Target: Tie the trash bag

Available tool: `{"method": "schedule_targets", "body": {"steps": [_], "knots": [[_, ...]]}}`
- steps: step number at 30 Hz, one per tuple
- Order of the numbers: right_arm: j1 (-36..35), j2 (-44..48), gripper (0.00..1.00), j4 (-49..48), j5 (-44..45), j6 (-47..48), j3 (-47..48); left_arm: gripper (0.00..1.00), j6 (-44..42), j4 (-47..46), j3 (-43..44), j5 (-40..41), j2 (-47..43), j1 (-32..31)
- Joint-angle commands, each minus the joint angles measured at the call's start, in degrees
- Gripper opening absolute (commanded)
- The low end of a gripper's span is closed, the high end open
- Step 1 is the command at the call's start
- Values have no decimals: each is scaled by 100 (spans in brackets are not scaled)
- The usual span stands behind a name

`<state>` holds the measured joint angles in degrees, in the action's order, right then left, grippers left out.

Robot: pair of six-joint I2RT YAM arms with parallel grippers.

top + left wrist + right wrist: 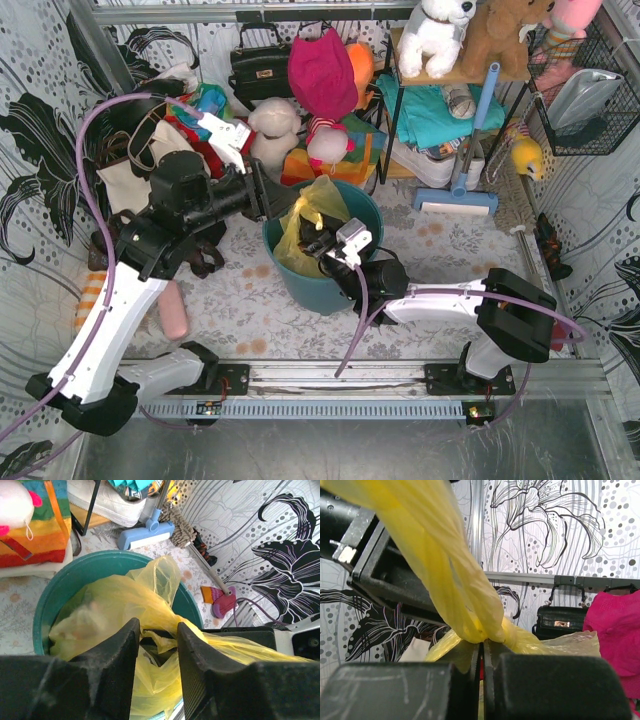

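The trash bag [318,200], thin yellow-green plastic, sits in the round teal bin [310,285] at mid table. My left gripper [284,207] reaches in from the left over the bin's rim. In the left wrist view its jaws [157,627] stand apart, with bag plastic [120,600] showing between and below them and the bin rim [75,572] behind. My right gripper [320,240] is over the bin from the right. In the right wrist view it [482,647] is shut on a twisted, bunched strand of the bag [465,595] that runs up and left.
A cream tote bag [125,180] lies left of the bin and a pink object [175,310] at the near left. A blue floor brush [455,195] and a metal shelf rack [440,110] stand at the back right, with plush toys and a black handbag [258,68] behind.
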<state>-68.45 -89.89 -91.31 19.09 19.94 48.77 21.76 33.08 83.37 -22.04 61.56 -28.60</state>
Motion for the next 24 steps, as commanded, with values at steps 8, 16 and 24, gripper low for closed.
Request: {"method": "schedule_targets", "body": {"steps": [8, 16, 24], "knots": [[11, -117, 0, -564, -42, -52, 341, 55, -457, 686, 134, 255, 264, -555], [14, -151, 0, -561, -31, -43, 370, 62, -564, 668, 177, 341, 264, -961], [9, -117, 0, -565, -47, -51, 343, 67, -595, 636, 414, 1585, -158, -954]]}}
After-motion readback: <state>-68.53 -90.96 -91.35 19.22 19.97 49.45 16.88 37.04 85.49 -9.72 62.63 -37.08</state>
